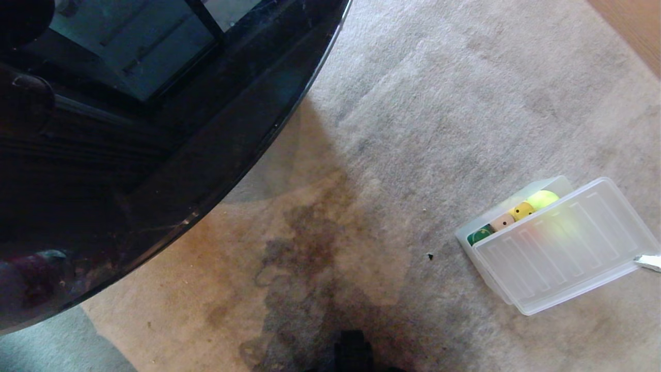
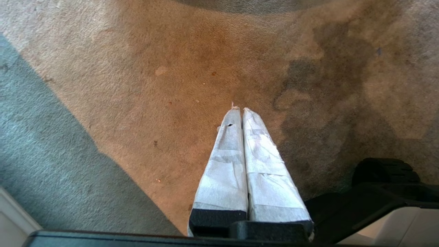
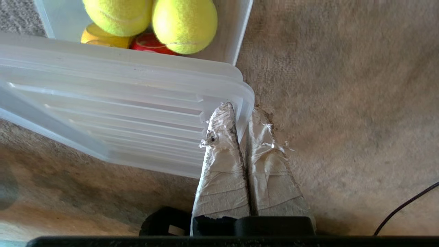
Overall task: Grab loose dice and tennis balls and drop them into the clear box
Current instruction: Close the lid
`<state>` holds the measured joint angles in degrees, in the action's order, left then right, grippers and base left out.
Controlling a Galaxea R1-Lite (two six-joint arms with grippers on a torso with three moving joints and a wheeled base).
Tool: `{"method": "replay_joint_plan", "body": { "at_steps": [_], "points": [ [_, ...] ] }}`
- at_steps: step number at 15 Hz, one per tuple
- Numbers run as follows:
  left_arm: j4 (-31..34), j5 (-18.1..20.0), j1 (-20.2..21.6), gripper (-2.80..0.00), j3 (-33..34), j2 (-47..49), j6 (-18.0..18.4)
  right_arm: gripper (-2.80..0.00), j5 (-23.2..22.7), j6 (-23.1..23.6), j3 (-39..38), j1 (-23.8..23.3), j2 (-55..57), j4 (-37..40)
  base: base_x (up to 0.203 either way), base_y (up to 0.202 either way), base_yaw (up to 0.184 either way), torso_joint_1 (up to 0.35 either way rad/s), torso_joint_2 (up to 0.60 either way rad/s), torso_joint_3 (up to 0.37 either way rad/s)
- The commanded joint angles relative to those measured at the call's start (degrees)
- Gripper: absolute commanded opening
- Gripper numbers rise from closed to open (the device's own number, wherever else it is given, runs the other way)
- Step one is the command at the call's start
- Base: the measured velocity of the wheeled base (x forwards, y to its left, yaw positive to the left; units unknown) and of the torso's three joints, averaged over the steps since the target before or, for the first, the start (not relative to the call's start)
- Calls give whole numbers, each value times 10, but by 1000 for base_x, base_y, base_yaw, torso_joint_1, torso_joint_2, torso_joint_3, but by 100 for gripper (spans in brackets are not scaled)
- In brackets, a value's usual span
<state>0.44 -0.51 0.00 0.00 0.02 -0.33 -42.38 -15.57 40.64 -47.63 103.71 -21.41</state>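
The clear box [image 1: 465,241] rests on the carpet at the right. In it lie a tennis ball [image 1: 542,198], a yellow die [image 1: 522,210], a tan die [image 1: 502,222] and a green die [image 1: 480,235]. A ribbed translucent lid [image 1: 563,248] leans over most of the box. My right gripper [image 3: 241,109] is shut on the lid's [image 3: 120,113] corner. Past the lid the right wrist view shows two tennis balls [image 3: 185,24], a yellow die [image 3: 103,39] and a red die [image 3: 149,43] in the box. Over bare carpet, my left gripper [image 2: 239,110] is shut and holds nothing.
A dark glossy round table [image 1: 155,129] fills the head view's left. Wooden floor [image 1: 635,26] shows at the far right corner. A thin black cable [image 3: 404,206] lies on the carpet by the right gripper. A grey-green rug [image 2: 34,137] borders the stained carpet.
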Motion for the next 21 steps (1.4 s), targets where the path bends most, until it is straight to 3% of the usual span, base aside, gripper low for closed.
{"method": "replay_joint_plan", "body": {
  "at_steps": [1,8,21],
  "points": [
    [0,0,0,-280,0,0,0,-280,-3,-1,7,0,15,-1,0,0,0,0,0,0],
    [0,0,0,-280,0,0,0,-280,-51,-1,24,1,40,-2,0,0,0,0,0,0],
    [0,0,0,-280,0,0,0,-280,-63,5,30,1,59,-15,0,0,0,0,0,0]
  ]
}}
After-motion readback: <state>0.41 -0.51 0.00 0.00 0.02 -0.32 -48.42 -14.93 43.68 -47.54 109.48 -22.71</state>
